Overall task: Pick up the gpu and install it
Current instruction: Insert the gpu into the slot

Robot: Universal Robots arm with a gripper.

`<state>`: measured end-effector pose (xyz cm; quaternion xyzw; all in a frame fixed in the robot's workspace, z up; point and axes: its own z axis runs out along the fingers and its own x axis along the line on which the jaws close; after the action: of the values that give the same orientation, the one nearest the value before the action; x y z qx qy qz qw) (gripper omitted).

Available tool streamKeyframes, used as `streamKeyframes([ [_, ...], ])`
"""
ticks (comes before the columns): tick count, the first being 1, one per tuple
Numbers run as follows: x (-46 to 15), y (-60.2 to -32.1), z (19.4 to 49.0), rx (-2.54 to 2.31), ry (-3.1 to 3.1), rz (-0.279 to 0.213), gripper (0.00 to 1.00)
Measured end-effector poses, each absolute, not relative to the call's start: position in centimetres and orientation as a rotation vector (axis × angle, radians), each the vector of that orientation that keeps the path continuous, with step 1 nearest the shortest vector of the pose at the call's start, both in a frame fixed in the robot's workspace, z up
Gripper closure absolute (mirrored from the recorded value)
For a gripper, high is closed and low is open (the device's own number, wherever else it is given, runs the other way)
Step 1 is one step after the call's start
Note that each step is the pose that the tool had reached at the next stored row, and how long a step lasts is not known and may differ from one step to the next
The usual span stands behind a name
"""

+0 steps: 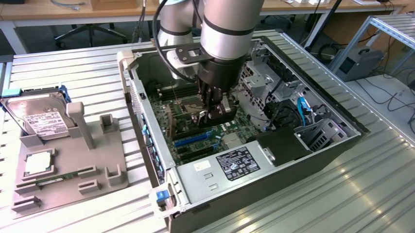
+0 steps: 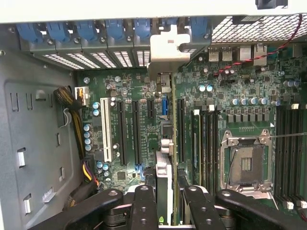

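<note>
The end effector (image 2: 165, 203) was seen clamped on the gpu (image 2: 164, 143), held edge-on over the motherboard (image 2: 139, 86) at frame centre, its bracket (image 2: 168, 48) near the rear slots. The open computer case (image 1: 139, 97) lay on the worktop (image 1: 65, 73); a hard drive (image 1: 39, 119) stood at left.

We see a counter (image 1: 77, 73) of ribbed, silvery aluminium slats that catches soft overhead light. Behind the counter runs a wooden desk (image 1: 39, 10) with white legs, and under that desk stands an office chair's star base (image 1: 91, 31) on a dark floor. Beside the counter, at the exterior view's right, stands an aluminium-profile frame (image 1: 382, 34), with a grey box (image 1: 356, 63) and loose cables (image 1: 389, 97) below it.
</note>
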<state>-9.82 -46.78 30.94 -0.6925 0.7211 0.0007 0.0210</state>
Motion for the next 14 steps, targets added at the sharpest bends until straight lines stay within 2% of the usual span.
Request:
streamKeyframes([
  [14, -10.16, -46.78, 30.87, -2.147, 2.236, 0.002, 0.73],
])
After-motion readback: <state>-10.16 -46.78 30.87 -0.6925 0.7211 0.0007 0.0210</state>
